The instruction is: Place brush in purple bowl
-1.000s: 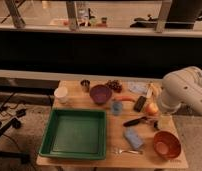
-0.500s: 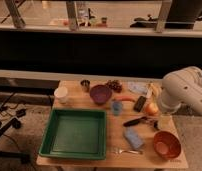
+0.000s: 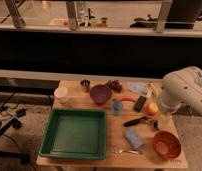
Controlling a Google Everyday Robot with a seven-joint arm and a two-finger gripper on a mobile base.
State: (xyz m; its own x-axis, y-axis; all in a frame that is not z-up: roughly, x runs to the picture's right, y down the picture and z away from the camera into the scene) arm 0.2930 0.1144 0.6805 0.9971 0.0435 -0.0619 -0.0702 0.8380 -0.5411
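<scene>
The brush (image 3: pixel 135 121) lies flat on the table (image 3: pixel 113 132), to the right of the purple bowl (image 3: pixel 100 93) and nearer, apart from it. The gripper (image 3: pixel 156 124) hangs well above the brush's right end, its 2 fingers spread, grasping nothing.

No visible change, gripper (image 3: pixel 156 125) – just right of brush (image 3: pixel 135 121) – unmoved

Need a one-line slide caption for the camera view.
Brush lies on the table, outside the purple bowl; open gripper hovers well above one end of the brush, holding nothing.
</scene>
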